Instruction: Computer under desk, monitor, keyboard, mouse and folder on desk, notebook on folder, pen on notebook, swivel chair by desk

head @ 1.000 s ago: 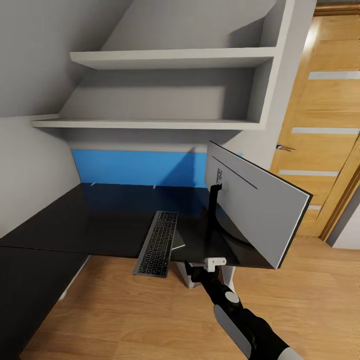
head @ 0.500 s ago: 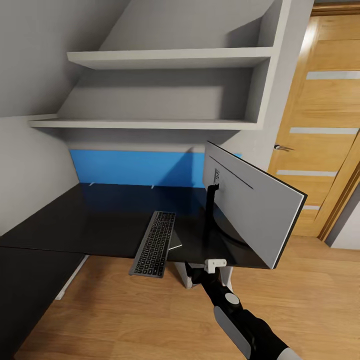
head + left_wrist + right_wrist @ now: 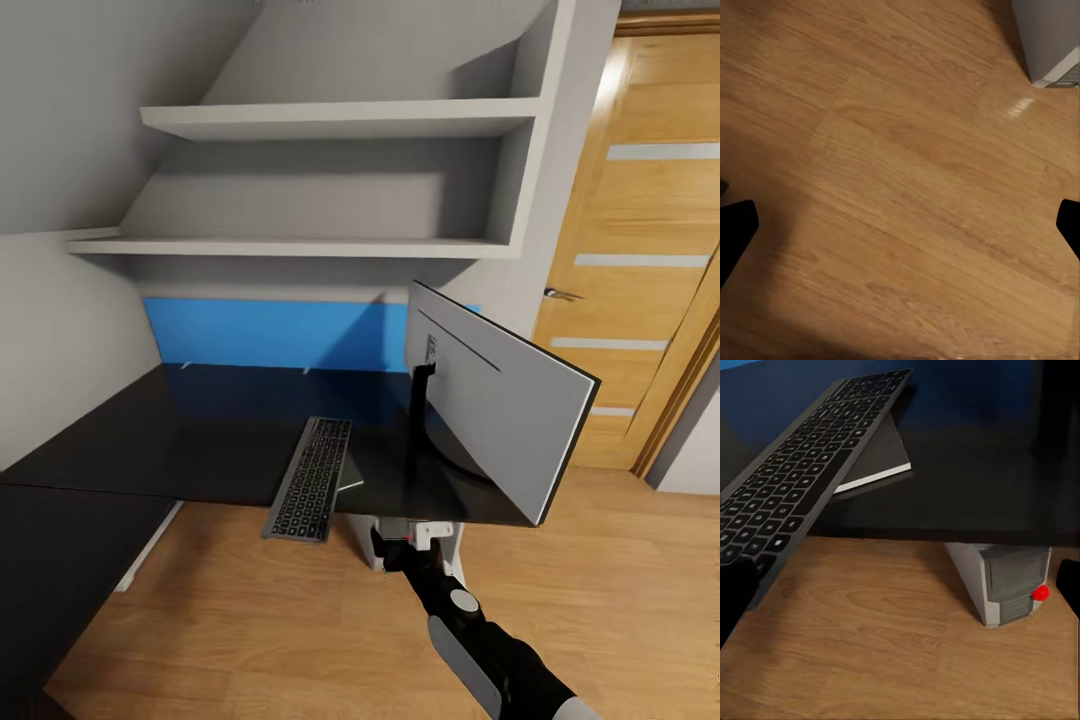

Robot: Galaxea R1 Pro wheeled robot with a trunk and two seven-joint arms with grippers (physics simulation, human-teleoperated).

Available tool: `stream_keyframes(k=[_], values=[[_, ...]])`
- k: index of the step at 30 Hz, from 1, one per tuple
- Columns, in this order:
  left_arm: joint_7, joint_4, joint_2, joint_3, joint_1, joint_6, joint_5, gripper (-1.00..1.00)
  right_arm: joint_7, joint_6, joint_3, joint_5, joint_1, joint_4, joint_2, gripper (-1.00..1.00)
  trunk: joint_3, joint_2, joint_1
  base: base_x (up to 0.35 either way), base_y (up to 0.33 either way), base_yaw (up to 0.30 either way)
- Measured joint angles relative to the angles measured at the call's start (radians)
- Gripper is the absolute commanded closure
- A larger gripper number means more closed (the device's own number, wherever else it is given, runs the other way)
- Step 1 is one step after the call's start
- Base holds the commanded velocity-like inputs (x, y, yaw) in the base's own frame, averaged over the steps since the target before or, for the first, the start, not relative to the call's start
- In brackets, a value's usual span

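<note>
The black desk carries the monitor at its right end, silver-grey back towards me. The keyboard lies lengthwise left of the monitor's neck, its near end past the desk's front edge and one side propped on a thin grey notebook. My right gripper hangs open just below that front edge. In the right wrist view the keyboard rests tilted on the notebook, and the computer stands under the desk, red light on its front. My left gripper is open over bare floor.
White wall shelves hang above the desk, with a blue panel on the wall behind it. An oak door stands at the right. A second black desk section fills the near left. Wood floor lies in front.
The whole picture has shifted slightly, so the camera moved. My right gripper now sits a little lower against the desk's front edge. Keyboard and monitor stay put.
</note>
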Motion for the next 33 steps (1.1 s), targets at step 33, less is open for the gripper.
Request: stream_keyframes(k=[33], values=[[0.001,-0.013,0.004,-0.002,0.000,-0.001,0.000,-1.00,-0.001,-0.166,0.101,0.028,0.000,0.405,0.082,-1.00,0.000,0.000,0.000,-0.065,-0.010,0.000]])
